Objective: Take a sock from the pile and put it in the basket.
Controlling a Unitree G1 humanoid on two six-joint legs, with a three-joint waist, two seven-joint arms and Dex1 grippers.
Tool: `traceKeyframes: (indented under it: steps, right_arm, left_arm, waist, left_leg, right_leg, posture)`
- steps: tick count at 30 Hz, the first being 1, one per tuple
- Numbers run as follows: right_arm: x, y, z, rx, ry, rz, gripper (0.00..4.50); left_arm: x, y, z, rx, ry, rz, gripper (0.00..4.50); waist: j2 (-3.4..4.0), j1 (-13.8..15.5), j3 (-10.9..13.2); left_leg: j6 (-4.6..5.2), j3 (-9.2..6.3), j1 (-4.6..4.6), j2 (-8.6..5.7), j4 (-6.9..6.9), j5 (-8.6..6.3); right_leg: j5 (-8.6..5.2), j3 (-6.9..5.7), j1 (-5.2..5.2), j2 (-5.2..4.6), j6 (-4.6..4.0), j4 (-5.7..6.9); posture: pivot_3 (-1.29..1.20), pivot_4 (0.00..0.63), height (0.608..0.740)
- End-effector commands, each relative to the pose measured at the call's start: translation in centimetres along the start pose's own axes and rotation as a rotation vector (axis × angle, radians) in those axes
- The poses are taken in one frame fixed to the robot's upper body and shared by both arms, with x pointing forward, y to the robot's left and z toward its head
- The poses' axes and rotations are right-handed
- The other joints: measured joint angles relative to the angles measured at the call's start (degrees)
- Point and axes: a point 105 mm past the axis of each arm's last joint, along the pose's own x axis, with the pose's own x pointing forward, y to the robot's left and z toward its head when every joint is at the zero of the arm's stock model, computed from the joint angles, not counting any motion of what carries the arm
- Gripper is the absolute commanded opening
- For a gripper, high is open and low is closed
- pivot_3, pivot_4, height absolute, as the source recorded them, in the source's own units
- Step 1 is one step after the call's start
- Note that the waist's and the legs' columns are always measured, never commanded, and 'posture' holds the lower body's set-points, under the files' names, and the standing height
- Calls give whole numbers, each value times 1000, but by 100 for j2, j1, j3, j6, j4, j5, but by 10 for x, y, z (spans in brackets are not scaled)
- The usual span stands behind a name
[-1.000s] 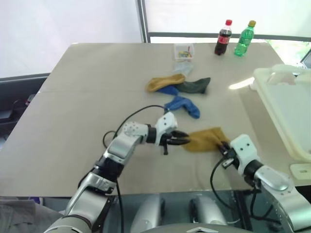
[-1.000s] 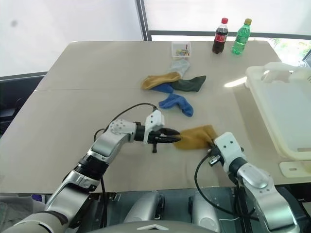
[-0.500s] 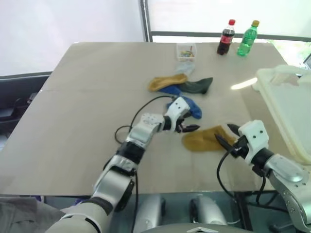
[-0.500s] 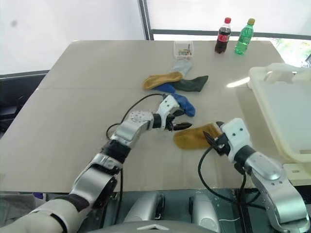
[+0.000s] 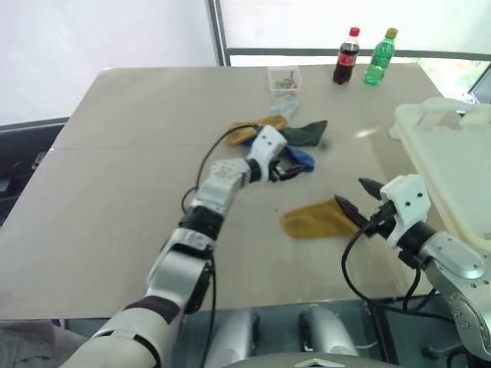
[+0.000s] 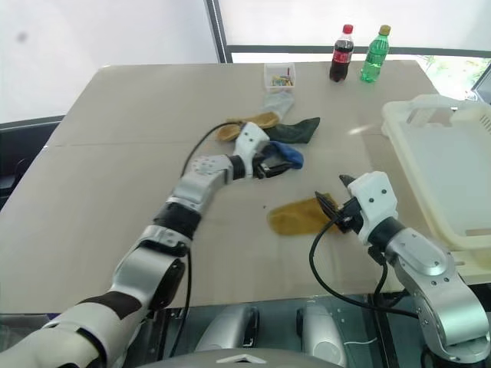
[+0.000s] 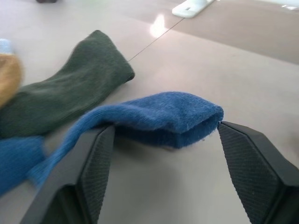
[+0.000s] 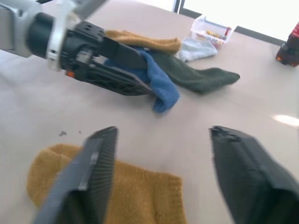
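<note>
Beige tabletop (image 5: 115, 153) runs back to a bright window, with the big white basket (image 5: 453, 165) at its right edge.

On this table the left gripper (image 5: 288, 170) reaches forward with its two black fingers spread wide and holding nothing; in the left wrist view the folded end of a blue sock (image 7: 159, 119) lies on the table between the pads, touching neither that I can see. This sock sits at the near edge of the pile (image 5: 280, 136), its length trailing back toward the mustard sock (image 5: 257, 130) and the dark green sock (image 5: 307, 132), with a pale grey one (image 5: 282, 105) further back.

The right gripper (image 5: 351, 198) hovers with fingers also wide apart and empty, just above the cuff end of a separate mustard-yellow sock (image 5: 314, 221) lying flat near the front of the table, its long axis running left to right.

Judging by position, the left arm is nearer the blue sock, and the basket lies well to the right of it.
</note>
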Motion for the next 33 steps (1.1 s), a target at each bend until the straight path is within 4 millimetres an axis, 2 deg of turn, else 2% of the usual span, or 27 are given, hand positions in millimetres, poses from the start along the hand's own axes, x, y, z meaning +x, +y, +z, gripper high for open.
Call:
traceKeyframes:
  steps: [1, 5, 7, 9, 12, 16, 28, 29, 30, 33]
  right_arm:
    - [4, 8, 21, -30, -84, 58, 4500]
    - [11, 11, 32, -45, -127, 98, 4500]
    - [15, 12, 35, -57, -139, 115, 4500]
    - [19, 12, 37, -70, -146, 130, 4500]
    - [22, 15, 36, -91, -144, 147, 4500]
    - [23, 19, 37, -139, -141, 172, 4500]
    - [23, 19, 41, -211, -137, 162, 4500]
    - [23, 18, 41, -211, -135, 157, 4500]
    - [22, 18, 42, -212, -134, 153, 4500]
    - [21, 17, 41, -209, -130, 144, 4500]
  left_arm:
    - [-34, 14, 18, 96, -23, 50, 4481]
    - [-63, 55, 22, 292, 32, 291, 4481]
    - [-69, 72, 13, 426, 114, 380, 4481]
    - [-67, 80, 2, 541, 172, 416, 4481]
    - [-55, 86, -5, 575, 183, 442, 4481]
    - [-42, 91, -11, 535, 191, 452, 4481]
    - [-34, 102, -12, 478, 194, 486, 4481]
    - [-33, 103, -12, 473, 193, 493, 3965]
    - [-33, 104, -13, 467, 195, 500, 3675]
    - [-34, 106, -16, 447, 207, 523, 2360]
  waist:
    - [0, 15, 2]
    - [1, 34, 1]
    - [0, 87, 1]
    - [1, 115, 1]
    - [-1, 178, 2]
    - [-10, 174, 7]
    - [-13, 39, 9]
    - [-13, 38, 9]
    - [-13, 37, 9]
    - [-13, 36, 9]
  left_leg:
    - [2, -4, -1, 0, 0, -1]
    - [4, -1, 4, -3, 0, -2]
    - [5, -6, 4, -4, 0, -3]
    - [5, -7, 4, -9, 0, -3]
    - [1, 0, -3, -16, 0, 0]
    - [7, -3, -13, -23, 4, -4]
    - [10, 3, -15, -20, 5, -5]
    - [10, 3, -15, -20, 5, -5]
    - [10, 3, -15, -20, 5, -5]
    - [10, 2, -15, -20, 5, -5]
  right_leg:
    - [0, -2, 0, 1, 0, -2]
    - [1, 2, 3, -3, 0, 1]
    - [0, -3, 5, -5, 0, -1]
    - [1, -9, 6, -4, 0, -4]
    - [1, -20, 2, -5, 1, -9]
    - [1, -31, -2, 1, 1, -10]
    - [1, -26, -12, 6, 2, -1]
    - [1, -26, -12, 6, 2, -1]
    - [1, -26, -12, 6, 2, -1]
    - [1, -27, -12, 6, 2, 0]
  posture:
    - [0, 150, 740]
    - [0, 150, 740]
    - [0, 150, 740]
    - [0, 150, 740]
    - [0, 150, 740]
    - [0, 150, 740]
    - [0, 150, 740]
    - [0, 150, 740]
    - [0, 150, 740]
    - [0, 150, 740]
